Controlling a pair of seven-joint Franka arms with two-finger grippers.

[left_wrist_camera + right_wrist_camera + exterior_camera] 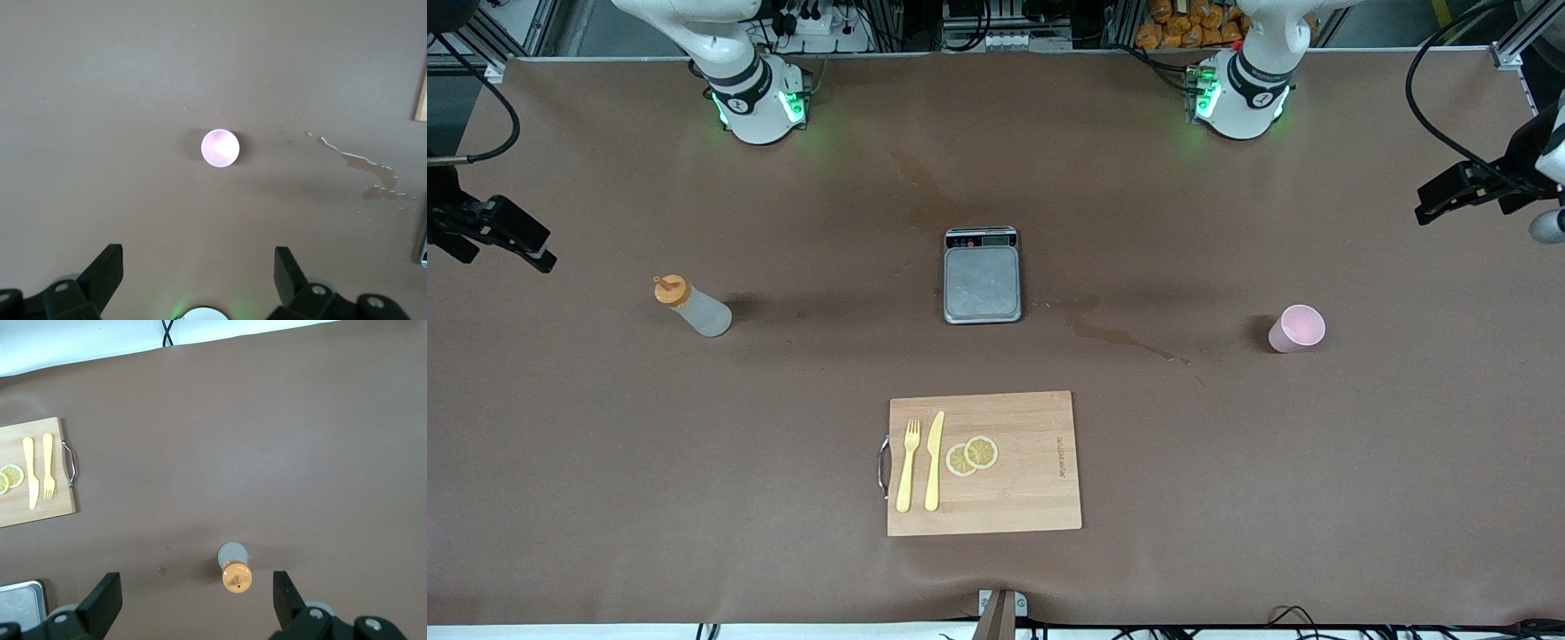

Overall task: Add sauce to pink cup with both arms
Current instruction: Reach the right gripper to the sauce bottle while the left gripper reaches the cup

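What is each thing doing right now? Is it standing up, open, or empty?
sauce bottle: standing, capped, not held.
pink cup: upright, looks empty.
scale: nothing on it.
left gripper: open, above the cup.
right gripper: open, above the bottle.

A: Which items are only partly visible from the front?

B: The left gripper (1436, 206) runs off the frame at the left arm's end of the table; its wrist is cut away. The right gripper (532, 249) is likewise cropped at the other end. Both arms lose their upper links at the top border.

A: And the wrist views?

B: In the left wrist view, the cutting board (421, 100) shows only as a sliver at the border, and the scale (424, 245) as a thin strip. In the right wrist view, the scale is reduced to one corner.

A: Any unreadable details?

B: The scale's display and the board's printed mark are too small to read.
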